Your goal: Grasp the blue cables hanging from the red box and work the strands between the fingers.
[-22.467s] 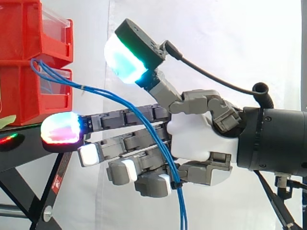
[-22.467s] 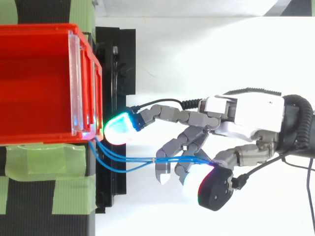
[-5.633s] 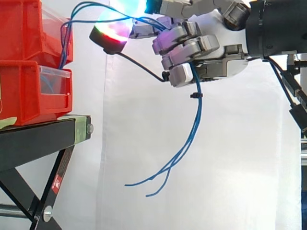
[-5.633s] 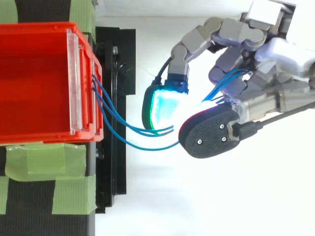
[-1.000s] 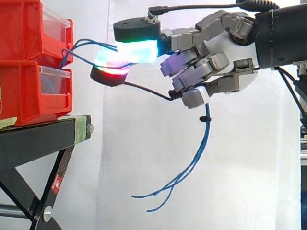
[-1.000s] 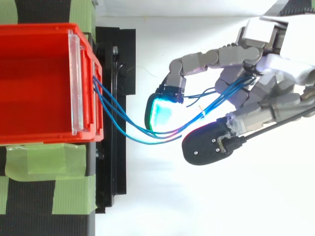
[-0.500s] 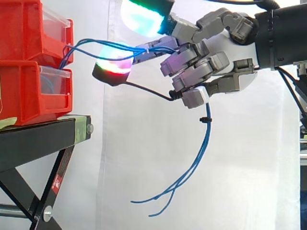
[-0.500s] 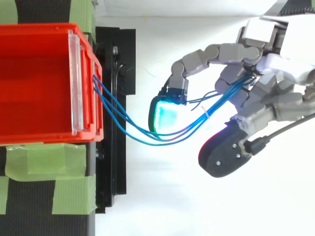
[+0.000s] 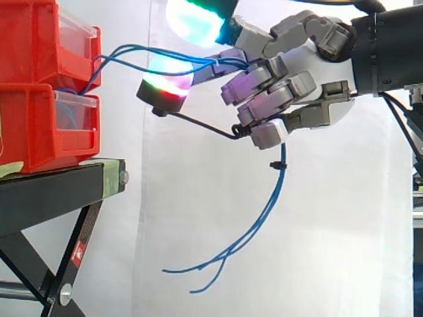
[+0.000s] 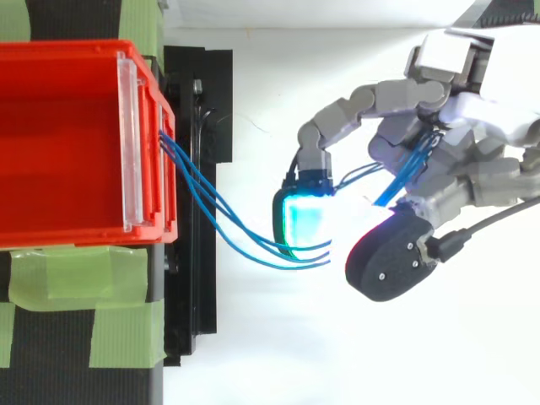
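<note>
At the left we see a black stand (image 9: 46,198) patched with green tape (image 10: 84,274); a white curtain (image 9: 330,231) hangs behind.

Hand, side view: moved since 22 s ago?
Yes, upward. It was level with the lower red bin; now the hand is level with the upper red bin, fingers curled on the blue cables.

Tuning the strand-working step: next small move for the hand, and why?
Probably lower the raised cyan fingertip onto the blue cables: they run from the red box through the hand's curled fingers, ends dangling below, and that fingertip sits above them.
</note>
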Available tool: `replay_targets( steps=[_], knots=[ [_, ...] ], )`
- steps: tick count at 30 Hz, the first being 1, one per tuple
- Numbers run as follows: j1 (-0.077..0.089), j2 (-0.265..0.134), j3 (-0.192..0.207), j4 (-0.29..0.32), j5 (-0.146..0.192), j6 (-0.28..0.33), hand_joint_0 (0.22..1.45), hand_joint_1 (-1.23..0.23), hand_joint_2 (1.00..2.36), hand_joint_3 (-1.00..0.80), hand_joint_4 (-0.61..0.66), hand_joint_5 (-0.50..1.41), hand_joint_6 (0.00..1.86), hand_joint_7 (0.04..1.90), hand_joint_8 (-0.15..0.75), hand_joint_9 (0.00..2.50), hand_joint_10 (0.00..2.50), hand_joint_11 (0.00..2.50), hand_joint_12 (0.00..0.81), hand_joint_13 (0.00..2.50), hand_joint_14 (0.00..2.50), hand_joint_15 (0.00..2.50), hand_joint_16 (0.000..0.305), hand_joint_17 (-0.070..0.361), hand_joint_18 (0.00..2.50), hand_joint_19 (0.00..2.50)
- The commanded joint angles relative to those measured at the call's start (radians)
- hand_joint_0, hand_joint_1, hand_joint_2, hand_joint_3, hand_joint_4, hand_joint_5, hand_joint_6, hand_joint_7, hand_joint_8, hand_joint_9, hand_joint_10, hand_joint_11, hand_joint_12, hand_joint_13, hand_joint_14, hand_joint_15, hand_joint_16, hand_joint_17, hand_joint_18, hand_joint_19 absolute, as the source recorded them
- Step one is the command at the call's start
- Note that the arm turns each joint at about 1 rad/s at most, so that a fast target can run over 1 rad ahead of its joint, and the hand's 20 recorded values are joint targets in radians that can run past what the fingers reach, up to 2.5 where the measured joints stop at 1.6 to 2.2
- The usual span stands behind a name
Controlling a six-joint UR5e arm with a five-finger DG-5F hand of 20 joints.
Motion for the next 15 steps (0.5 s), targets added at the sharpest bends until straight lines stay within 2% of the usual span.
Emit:
replay_targets(
  steps=[1,10,15],
  knots=[
    [0.001,0.000,0.000,0.000,0.000,0.000,0.82,-0.63,1.00,-1.00,0.09,0.46,0.42,1.14,0.351,1.18,2.50,2.10,0.507,1.55,2.50,1.25,0.073,0.163,1.78,0.68],
    [-0.001,0.000,0.000,0.002,0.000,-0.002,0.86,-0.64,1.00,-0.92,0.08,0.48,0.32,1.21,0.351,1.18,2.50,2.10,0.507,1.55,2.50,1.25,0.073,0.163,1.78,0.68],
    [0.001,0.000,0.000,0.002,0.000,-0.002,0.86,-0.68,1.00,-0.91,0.10,0.40,0.41,1.15,0.351,1.18,2.50,2.10,0.507,1.55,2.50,1.25,0.073,0.163,1.78,0.68]
  ],
)
